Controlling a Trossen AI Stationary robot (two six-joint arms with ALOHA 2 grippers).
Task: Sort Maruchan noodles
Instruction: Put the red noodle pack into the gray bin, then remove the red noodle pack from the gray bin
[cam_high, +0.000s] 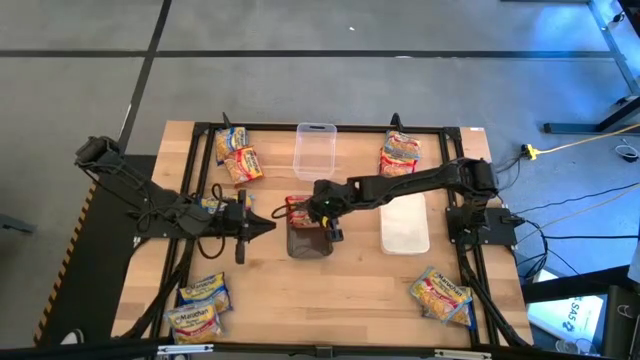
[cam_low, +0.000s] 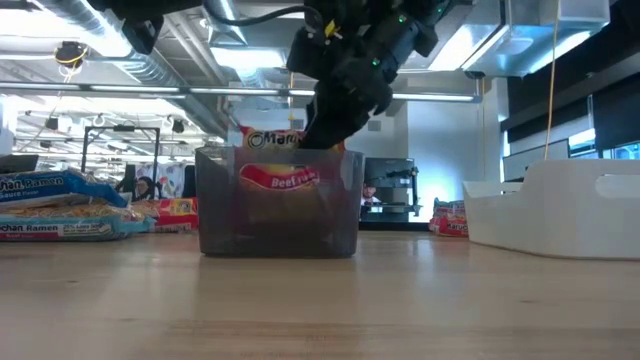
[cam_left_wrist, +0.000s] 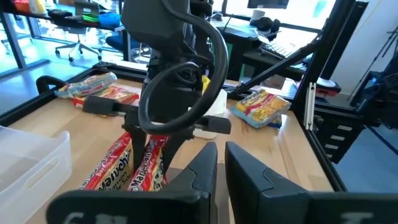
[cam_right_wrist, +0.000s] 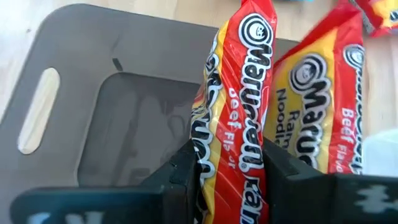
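- Presently the right claw (cam_right_wrist: 231, 163) pinches a red beef packet (cam_right_wrist: 239, 93) edgewise over the grey bin (cam_high: 307, 240), likely so it slots in beside another.
- Left claw (cam_left_wrist: 221, 171), pressed together and empty, waits nearby above the surface (cam_high: 330, 300).

Red packet (cam_right_wrist: 239, 124) clamped between the right gripper's fingers: "Maruchan", "Ramen", "Beef Flavor". Second red packet (cam_right_wrist: 323, 106) beside it: "Maruchan", "Ramen Noodle", "Beef Fla…". Packet in the grey bin (cam_low: 280, 180), low view: "Beef", with "Maru…" above. Blue packets (cam_low: 55, 205) at left: "Ramen", possibly "Sauce" beneath.
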